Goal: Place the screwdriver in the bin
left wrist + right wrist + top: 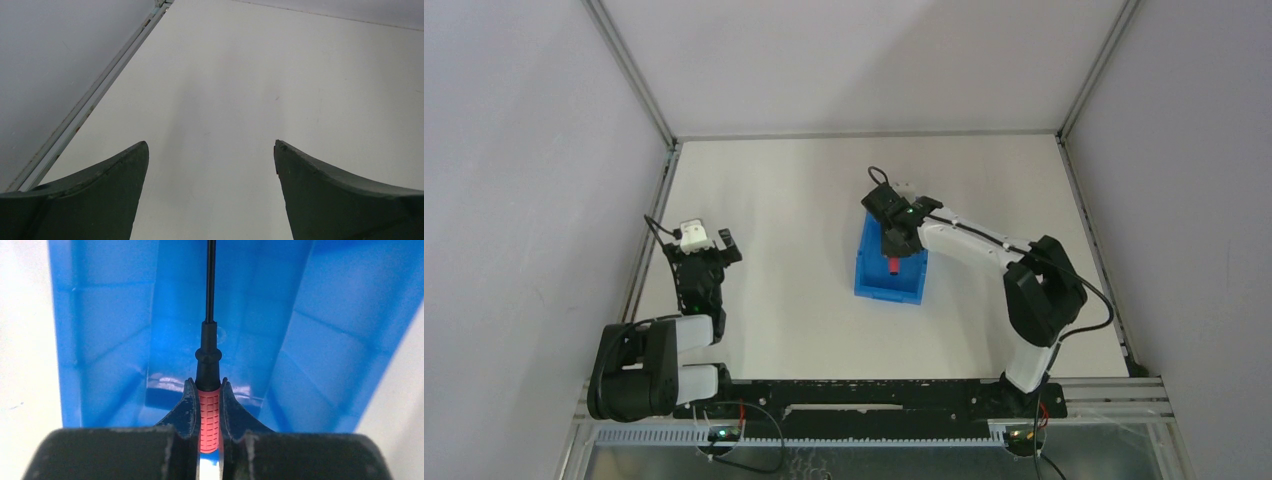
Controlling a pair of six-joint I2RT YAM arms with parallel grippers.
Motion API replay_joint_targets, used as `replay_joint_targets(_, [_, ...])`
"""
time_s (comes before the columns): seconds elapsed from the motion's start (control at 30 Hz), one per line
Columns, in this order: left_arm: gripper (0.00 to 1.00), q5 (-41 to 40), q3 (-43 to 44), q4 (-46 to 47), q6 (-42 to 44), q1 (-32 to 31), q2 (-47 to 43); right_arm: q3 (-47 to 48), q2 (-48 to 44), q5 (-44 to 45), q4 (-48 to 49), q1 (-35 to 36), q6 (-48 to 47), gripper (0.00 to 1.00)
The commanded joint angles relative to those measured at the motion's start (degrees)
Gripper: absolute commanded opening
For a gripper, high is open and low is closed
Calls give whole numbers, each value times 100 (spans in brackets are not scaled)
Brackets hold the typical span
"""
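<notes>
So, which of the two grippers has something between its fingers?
The right gripper: it clamps the screwdriver by its red handle over the bin. The left gripper is open with nothing between its fingers.

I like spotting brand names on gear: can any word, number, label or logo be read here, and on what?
None can be read. The bin has plain blue walls, the screwdriver only a gridded red grip. Any marks on the left arm or right arm in the top view are too small to tell.
</notes>
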Motion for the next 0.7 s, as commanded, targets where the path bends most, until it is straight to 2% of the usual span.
replay_joint_targets(0.0, [100, -15, 188, 167, 114, -17, -46, -7, 310, 207, 492, 36, 250, 14])
replay_joint_targets(0.3, [100, -17, 182, 167, 114, -19, -45, -66, 620, 248, 599, 14, 362, 32])
replay_joint_targets(0.37, [100, -14, 188, 167, 114, -17, -46, -63, 539, 204, 557, -12, 305, 33])
replay_joint_targets(0.4, [100, -15, 184, 167, 114, -17, -46, -68, 457, 206, 524, -22, 272, 34])
replay_joint_targets(0.47, [100, -9, 185, 167, 114, -17, -47, -67, 143, 219, 480, -39, 173, 49])
replay_joint_targets(0.5, [100, -18, 182, 167, 116, -13, -48, -64, 46, 215, 477, -49, 111, 51])
replay_joint_targets(0.67, [100, -21, 182, 167, 114, -17, -42, -9, -901, 219, 467, -66, -260, 57])
